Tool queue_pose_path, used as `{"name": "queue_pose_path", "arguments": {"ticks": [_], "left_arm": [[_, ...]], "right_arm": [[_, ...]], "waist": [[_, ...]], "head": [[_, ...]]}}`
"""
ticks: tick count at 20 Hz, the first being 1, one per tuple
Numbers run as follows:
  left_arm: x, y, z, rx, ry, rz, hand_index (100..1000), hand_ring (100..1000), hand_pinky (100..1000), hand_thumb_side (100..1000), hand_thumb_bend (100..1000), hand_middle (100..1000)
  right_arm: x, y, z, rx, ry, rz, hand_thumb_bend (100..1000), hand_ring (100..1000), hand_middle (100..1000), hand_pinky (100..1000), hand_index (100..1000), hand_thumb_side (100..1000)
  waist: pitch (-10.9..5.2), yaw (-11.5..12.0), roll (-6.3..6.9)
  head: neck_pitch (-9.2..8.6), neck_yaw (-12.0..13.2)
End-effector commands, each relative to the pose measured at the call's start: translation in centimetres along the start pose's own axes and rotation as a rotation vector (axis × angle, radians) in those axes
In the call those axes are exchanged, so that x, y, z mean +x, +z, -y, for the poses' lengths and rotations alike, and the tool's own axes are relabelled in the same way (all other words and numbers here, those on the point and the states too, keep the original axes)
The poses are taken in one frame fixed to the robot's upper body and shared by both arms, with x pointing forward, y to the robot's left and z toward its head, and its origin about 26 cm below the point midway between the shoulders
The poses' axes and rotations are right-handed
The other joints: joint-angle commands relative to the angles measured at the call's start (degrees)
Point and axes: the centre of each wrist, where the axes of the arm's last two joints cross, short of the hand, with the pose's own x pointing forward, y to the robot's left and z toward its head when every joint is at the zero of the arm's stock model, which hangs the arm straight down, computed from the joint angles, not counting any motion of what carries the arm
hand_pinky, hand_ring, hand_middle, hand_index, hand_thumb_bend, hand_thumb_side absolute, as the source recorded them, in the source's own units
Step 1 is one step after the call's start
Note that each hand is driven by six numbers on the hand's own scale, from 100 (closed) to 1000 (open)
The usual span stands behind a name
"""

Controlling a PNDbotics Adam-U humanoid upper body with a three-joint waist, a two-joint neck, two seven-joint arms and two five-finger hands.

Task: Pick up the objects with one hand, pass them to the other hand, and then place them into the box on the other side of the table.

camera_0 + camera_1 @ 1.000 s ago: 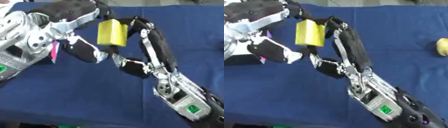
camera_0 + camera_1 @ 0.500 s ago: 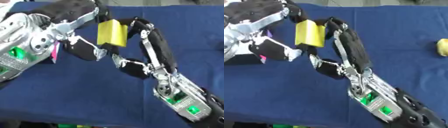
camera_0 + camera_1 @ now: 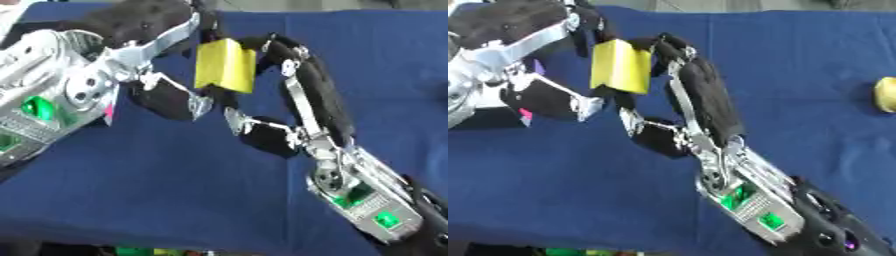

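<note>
A yellow block (image 3: 225,65) hangs upright above the blue table (image 3: 166,190), between my two hands. My left hand (image 3: 144,22) comes in from the upper left, with fingers over the block's top and the thumb (image 3: 179,97) under its lower left corner. From the lower right my right hand (image 3: 319,95) curls its fingers round the block's right edge, its thumb (image 3: 262,132) below. Both hands touch the block.
A dark box (image 3: 483,116) with something pink (image 3: 525,114) at its edge lies at the left, partly hidden by my left arm. A yellow round thing (image 3: 885,94) sits at the far right of the table.
The block stays almost where it was. My left forearm has shifted a little toward the middle; the right arm has hardly moved.
</note>
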Motion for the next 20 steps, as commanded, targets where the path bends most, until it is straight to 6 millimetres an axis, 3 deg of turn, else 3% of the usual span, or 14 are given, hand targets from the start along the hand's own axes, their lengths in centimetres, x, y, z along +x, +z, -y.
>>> {"name": "queue_pose_path", "arguments": {"ticks": [1, 2, 3, 5, 8, 16, 20], "left_arm": [[-0.6, 0.3, -0.6, 0.023, -0.026, -0.028, 492, 541, 699, 100, 100, 376], [-0.7, 0.4, -0.6, 0.022, -0.033, -0.032, 481, 536, 698, 100, 100, 367], [-0.9, 0.4, -0.5, 0.02, -0.04, -0.037, 456, 526, 701, 100, 100, 346], [-1.4, 0.6, -0.4, 0.014, -0.055, -0.049, 442, 521, 704, 100, 100, 334], [-2.2, 0.9, -0.3, 0.007, -0.072, -0.074, 433, 516, 707, 100, 106, 325], [-5.3, 2.1, -0.1, 0.042, -0.078, -0.173, 420, 506, 703, 100, 109, 311], [-8.1, 3.6, 0.1, 0.08, -0.082, -0.294, 426, 505, 701, 100, 100, 314]], "right_arm": [[0.4, -0.2, 0.6, -0.005, 0.017, 0.021, 213, 674, 641, 766, 711, 100], [0.4, -0.2, 0.6, 0.004, 0.024, 0.021, 234, 699, 676, 773, 739, 100], [0.4, -0.2, 0.6, 0.015, 0.034, 0.022, 231, 779, 778, 806, 830, 163], [0.3, -0.2, 0.7, 0.036, 0.06, 0.022, 175, 825, 829, 832, 876, 296], [0.2, -0.2, 0.8, 0.067, 0.094, 0.018, 127, 863, 873, 849, 906, 382], [0.1, -0.3, 1.0, 0.109, 0.129, 0.017, 110, 876, 900, 850, 918, 399], [-0.3, -0.2, 1.3, 0.123, 0.149, 0.028, 164, 862, 883, 843, 899, 319]], "waist": [[-1.1, 0.0, 0.1], [-1.12, 0.0, 0.11], [-1.14, 0.0, 0.13], [-1.18, 0.0, 0.17], [-1.24, -0.1, 0.2], [-1.15, -0.3, 0.1], [-1.02, -0.6, -0.14]], "head": [[-0.35, 0.2], [-0.33, 0.3], [-0.37, 0.3], [-0.42, 0.4], [-0.46, 0.6], [-0.91, 1.8], [-1.53, 3.6]]}}
